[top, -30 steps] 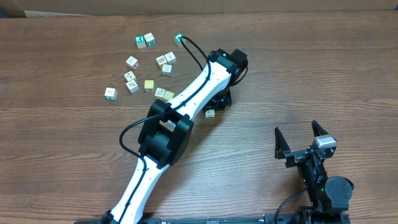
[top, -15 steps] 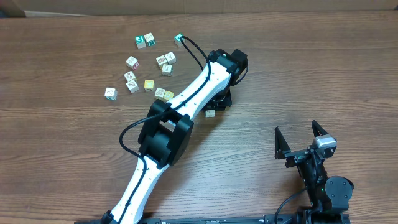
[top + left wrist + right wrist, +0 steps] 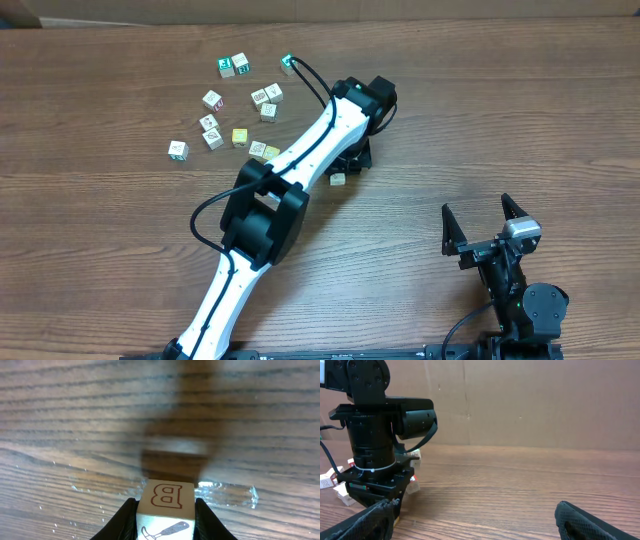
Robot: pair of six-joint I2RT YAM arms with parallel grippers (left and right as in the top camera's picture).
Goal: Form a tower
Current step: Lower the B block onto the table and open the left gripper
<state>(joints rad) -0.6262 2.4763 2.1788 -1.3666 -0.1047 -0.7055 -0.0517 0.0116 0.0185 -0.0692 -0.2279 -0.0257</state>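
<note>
Wooden cube (image 3: 165,510) with a red letter B is clamped between the left fingers (image 3: 122,521), close to the desk (image 3: 60,425); the right fingers (image 3: 590,522) are spread wide, holding nothing.

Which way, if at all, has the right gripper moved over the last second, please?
No. The right gripper stays open over the same grain lines of the table in the overhead view.

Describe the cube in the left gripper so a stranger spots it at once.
Follow the white left arm across the table to the left gripper. Its black fingers clamp the cube. Unlike the loose cubes beside the arm, it alone is gripped, showing a red B.
</note>
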